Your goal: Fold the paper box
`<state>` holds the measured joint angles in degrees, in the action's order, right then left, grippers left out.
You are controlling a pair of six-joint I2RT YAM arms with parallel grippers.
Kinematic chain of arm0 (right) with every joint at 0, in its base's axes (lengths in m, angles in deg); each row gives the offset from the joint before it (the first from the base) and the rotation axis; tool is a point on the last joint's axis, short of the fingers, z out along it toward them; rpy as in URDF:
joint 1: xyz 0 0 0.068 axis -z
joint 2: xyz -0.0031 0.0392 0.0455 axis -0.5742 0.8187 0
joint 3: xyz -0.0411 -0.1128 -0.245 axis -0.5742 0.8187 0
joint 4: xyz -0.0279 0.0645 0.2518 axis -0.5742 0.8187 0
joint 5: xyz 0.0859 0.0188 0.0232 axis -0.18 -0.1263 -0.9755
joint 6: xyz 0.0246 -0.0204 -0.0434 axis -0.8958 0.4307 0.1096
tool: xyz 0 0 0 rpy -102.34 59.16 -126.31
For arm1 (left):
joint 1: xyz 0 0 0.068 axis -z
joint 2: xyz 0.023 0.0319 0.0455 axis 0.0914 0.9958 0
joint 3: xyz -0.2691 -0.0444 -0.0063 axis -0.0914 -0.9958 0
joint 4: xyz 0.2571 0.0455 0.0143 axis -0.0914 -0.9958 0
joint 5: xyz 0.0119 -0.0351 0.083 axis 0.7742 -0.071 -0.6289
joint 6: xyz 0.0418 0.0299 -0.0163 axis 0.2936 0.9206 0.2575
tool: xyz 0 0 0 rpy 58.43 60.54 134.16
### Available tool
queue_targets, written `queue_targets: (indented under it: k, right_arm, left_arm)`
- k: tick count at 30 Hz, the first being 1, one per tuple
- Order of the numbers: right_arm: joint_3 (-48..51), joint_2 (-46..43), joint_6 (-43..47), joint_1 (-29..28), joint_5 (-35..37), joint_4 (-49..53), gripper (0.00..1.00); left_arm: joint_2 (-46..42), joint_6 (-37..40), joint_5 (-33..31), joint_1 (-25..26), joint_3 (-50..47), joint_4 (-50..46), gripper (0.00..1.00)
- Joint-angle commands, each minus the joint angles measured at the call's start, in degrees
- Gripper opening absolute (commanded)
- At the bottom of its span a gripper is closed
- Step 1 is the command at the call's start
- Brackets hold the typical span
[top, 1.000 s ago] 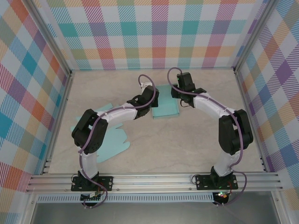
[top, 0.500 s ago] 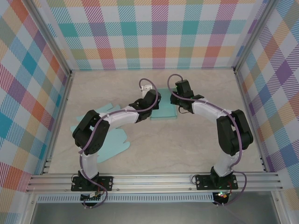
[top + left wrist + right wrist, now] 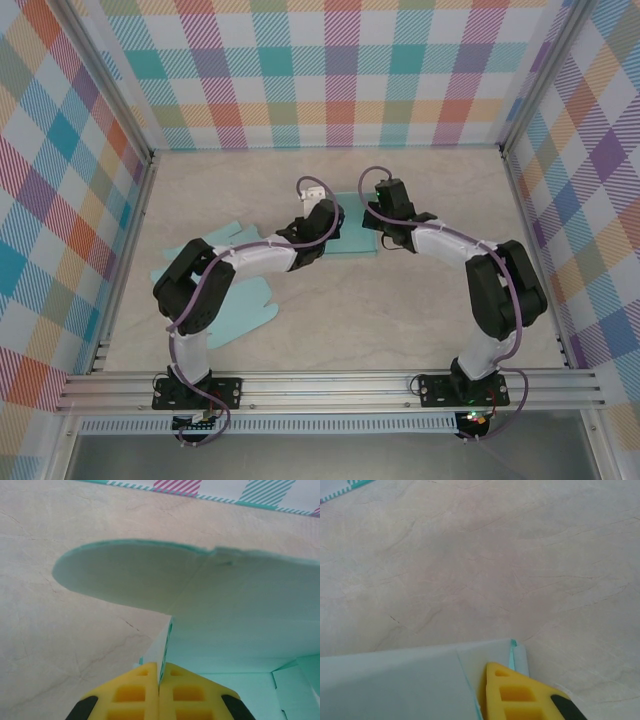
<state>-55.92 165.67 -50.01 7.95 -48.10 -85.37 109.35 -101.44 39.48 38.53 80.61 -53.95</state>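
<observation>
Both arms have drawn back slightly since a second ago, and the right claw (image 3: 385, 215) has narrowed; less teal shows between them. Paper box (image 3: 356, 240) sits mid-bench (image 3: 400, 310) toward the far wall, between the two claws and part-folded. From the left wrist, a rounded flap (image 3: 125, 572) juts left, lifted off the bench, with the box's open inside below right. Long axis can't be told with the arms over it. Left claw (image 3: 333, 224) (image 3: 159, 680) is pressed together, pinching a thin upright edge of the box (image 3: 240, 610). Right claw (image 3: 495, 675) is closing at a corner of the box (image 3: 395, 680). A second flat teal sheet (image 3: 245, 300) lies by the left arm.
</observation>
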Motion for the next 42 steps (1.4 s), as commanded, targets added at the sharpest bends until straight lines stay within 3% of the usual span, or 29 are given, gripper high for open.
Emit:
queue_targets:
  k: [1, 15, 25, 27, 35, 42]
  right_arm:
    - [3.8, -1.7, -1.5, -1.3, -2.2, -2.4, 0.10]
    - [16.7, -5.9, 2.0, -3.0, -0.2, -16.1, 0.05]
    - [22.3, -6.3, 6.9, -3.4, 0.2, -20.1, 0.06]
    - [23.3, -6.6, 7.8, -3.4, 0.0, -21.1, 0.07]
    - [26.0, -7.4, 9.0, -3.6, 0.5, -22.8, 0.09]
    - [27.9, -7.3, 9.2, -4.4, 1.3, -23.9, 0.10]
  left_arm:
    - [-1.3, -0.9, -0.1, 1.2, -3.4, 0.9, 0.00]
    - [-2.3, 3.1, -1.4, 1.9, -14.3, 12.2, 0.00]
    - [-3.2, 4.2, -1.4, 1.9, -18.5, 12.6, 0.00]
    - [-3.7, 4.0, -0.7, 1.9, -19.6, 13.3, 0.05]
    - [-7.3, 2.0, 2.5, 2.0, -23.1, 13.9, 0.42]
    - [-14.4, -0.3, 4.6, 2.1, -26.0, 11.2, 0.64]
